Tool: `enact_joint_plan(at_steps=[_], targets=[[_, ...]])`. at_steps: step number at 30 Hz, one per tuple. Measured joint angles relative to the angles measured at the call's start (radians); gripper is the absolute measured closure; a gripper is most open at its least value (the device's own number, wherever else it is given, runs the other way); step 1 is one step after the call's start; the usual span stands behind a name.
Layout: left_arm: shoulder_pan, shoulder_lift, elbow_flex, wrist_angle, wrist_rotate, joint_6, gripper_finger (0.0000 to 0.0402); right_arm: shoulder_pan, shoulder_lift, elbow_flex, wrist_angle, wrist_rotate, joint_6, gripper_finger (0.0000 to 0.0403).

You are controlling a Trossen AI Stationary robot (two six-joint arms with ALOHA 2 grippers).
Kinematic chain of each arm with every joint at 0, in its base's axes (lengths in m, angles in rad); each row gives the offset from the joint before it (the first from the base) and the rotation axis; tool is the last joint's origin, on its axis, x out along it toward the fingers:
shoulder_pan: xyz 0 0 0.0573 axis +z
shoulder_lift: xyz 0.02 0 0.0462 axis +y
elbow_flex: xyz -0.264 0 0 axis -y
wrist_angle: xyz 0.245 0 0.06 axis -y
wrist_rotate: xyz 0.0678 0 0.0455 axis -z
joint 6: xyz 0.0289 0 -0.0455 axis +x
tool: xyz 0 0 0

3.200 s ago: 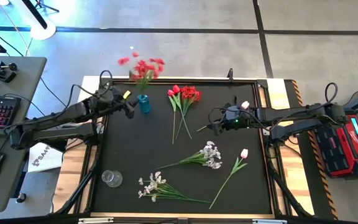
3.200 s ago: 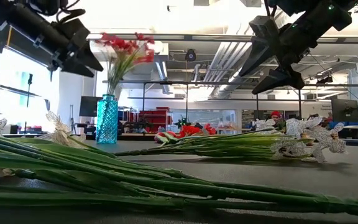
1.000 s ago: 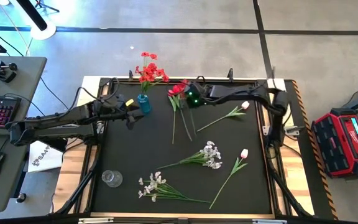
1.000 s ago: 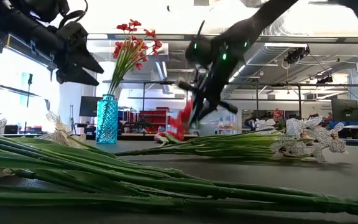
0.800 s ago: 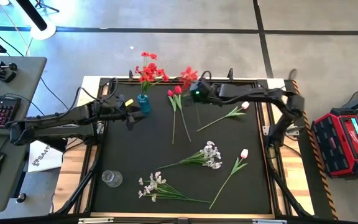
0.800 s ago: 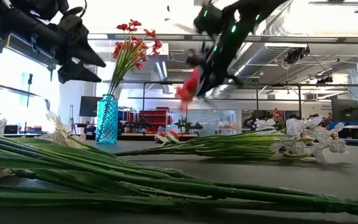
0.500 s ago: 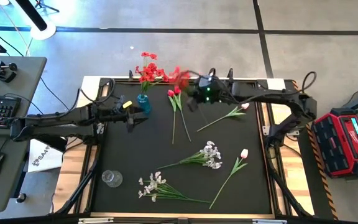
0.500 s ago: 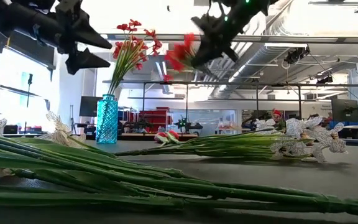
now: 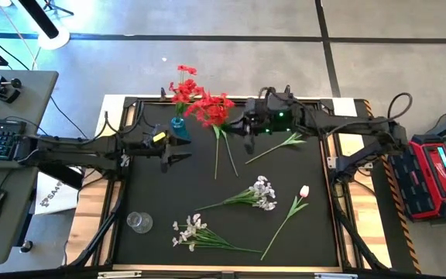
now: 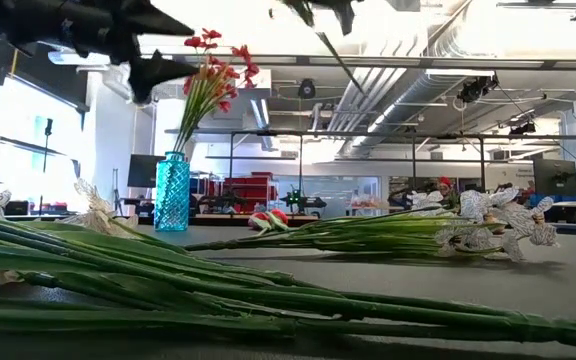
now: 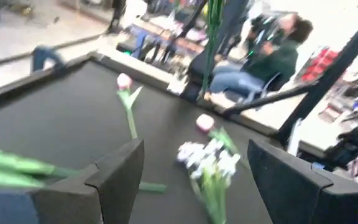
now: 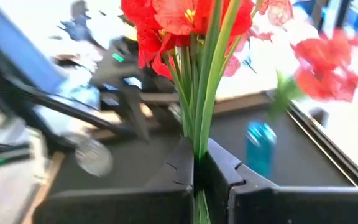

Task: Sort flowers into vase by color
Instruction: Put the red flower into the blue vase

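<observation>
With the right gripper (image 12: pixel 199 177) clamped on the red bunch (image 9: pixel 210 108) just beside the blue vase (image 9: pixel 179 129) (left gripper (image 9: pixel 170 147) waits open), we should lower stems plumb into its mouth.

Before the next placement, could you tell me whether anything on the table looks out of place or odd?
Nothing stands out. The blue vase stands upright with red flowers in it; the right claw holds a red bunch; other stems lie flat, and a clear glass sits empty.
</observation>
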Motion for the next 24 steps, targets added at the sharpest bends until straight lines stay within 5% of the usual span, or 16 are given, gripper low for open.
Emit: enact_joint_plan(at_steps=[7, 24], targets=[[-0.042, 0.108, 0.000, 0.207, -0.008, 0.000, 0.0129, 0.003, 0.084, 0.000, 0.222, -0.157, -0.025, 0.0403], [-0.106, 0.331, 0.178, 0.344, -0.047, 0.105, 0.0155, 0.030, 0.188, 0.000, 0.358, -0.204, -0.069, 0.0403]])
